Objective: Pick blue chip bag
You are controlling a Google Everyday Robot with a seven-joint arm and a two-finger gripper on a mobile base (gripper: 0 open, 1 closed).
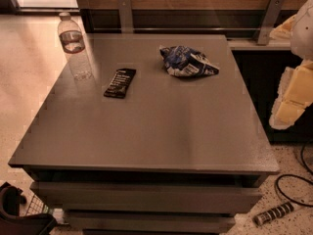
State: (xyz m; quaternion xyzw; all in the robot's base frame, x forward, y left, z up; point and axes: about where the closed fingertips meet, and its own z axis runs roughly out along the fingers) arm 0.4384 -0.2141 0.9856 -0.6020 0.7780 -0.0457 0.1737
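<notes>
The blue chip bag [188, 61] is a crumpled dark-blue foil bag with white patches. It lies on the grey table top [156, 126] at the back, right of centre. My gripper [292, 99] shows as a pale white and yellowish shape at the right edge of the view. It is off the table's right side, to the right of the bag and nearer than it, and it touches nothing.
A flat black bar wrapper [120, 82] lies left of the bag. A clear water bottle [75, 46] stands at the back left corner. A wooden wall with metal brackets [268, 19] runs behind the table. Cables [293, 185] lie on the floor at right.
</notes>
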